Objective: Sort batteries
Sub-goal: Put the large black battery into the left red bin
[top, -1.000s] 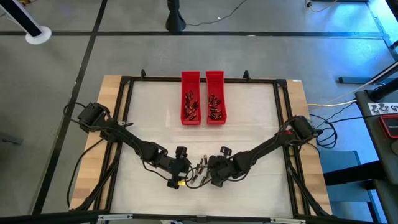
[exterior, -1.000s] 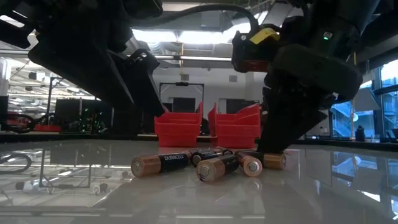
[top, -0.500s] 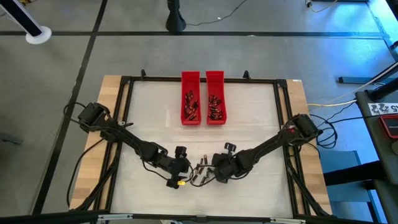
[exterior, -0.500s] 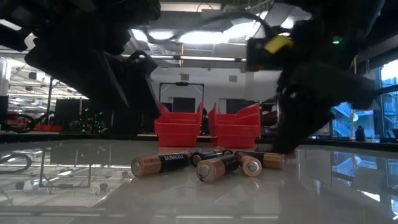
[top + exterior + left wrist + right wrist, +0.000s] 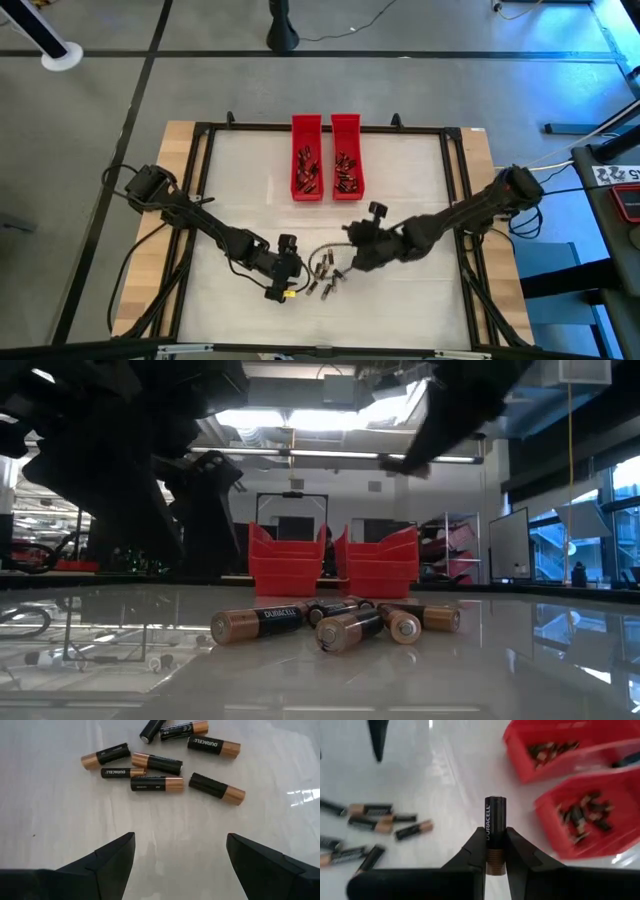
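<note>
Several loose batteries [image 5: 325, 270] lie on their sides in a cluster on the white table near its near edge, also seen in the low view [image 5: 340, 622] and the left wrist view [image 5: 160, 765]. My left gripper [image 5: 180, 855] is open just left of the cluster [image 5: 285, 280], its fingers clear of it. My right gripper [image 5: 495, 850] is raised right of the cluster [image 5: 352, 258] and shut on one battery [image 5: 495, 820]. Two red trays [image 5: 307, 160] [image 5: 346, 160], each with batteries inside, stand toward the far edge. My right gripper pinches a single battery by its coppery end [image 5: 495, 857] between its two fingers [image 5: 475, 845]. The battery lies along the fingers, and its black end [image 5: 495, 802] sticks out past their tips. It is lifted clear of the table.
The trays [image 5: 555, 745] [image 5: 590, 815] stand side by side, a small gap between them, and show beyond the cluster in the low view [image 5: 287, 565]. A black frame [image 5: 200, 180] runs round the white table surface. Bare table lies between cluster and trays.
My right gripper has risen from the right side of the cluster, carrying one battery, and has moved toward the far edge and the trays. In the low view it has lifted from table level to the top of the picture. The loose batteries stay where they were.
</note>
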Available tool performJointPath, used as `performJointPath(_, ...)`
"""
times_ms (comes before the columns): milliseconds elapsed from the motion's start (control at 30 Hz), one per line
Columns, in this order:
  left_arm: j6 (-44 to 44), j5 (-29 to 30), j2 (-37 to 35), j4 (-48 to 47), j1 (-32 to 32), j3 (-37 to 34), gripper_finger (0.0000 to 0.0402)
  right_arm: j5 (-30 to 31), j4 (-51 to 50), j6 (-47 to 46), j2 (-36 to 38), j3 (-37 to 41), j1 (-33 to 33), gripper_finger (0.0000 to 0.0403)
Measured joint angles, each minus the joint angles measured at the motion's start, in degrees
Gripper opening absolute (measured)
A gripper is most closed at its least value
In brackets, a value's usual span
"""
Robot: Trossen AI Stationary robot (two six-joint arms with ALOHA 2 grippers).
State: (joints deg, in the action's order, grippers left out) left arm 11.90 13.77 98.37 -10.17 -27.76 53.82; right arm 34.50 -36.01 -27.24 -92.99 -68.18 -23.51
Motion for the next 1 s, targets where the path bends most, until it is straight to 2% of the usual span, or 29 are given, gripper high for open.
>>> performJointPath(133,0.5,0.9,0.0,-0.2,-0.4,0.0,0.0301,-0.9,4.9,5.8,1.5,-0.1,4.0,0.0039)
performJointPath(267,1.5,4.1,-0.9,-4.8,-0.8,0.0,0.0301,-7.7,12.6,13.9,1.4,0.0,9.4,0.0039)
performJointPath(467,6.1,14.6,-6.2,-15.0,-1.7,0.0,0.0301,-16.3,25.1,22.7,1.5,-0.1,17.5,0.0039)
performJointPath(600,11.6,22.8,-10.1,-22.9,-3.5,0.0,0.0301,-22.0,32.8,24.7,1.0,-0.1,23.0,0.0039)
performJointPath(700,15.2,26.8,-12.0,-26.7,-5.0,0.0,0.0301,-25.5,37.6,24.8,0.0,-0.1,27.0,0.0039)
performJointPath(1000,20.4,29.1,-13.1,-28.3,-8.0,0.0,0.0301,-34.3,45.5,24.2,-5.2,-0.2,37.6,0.0039)
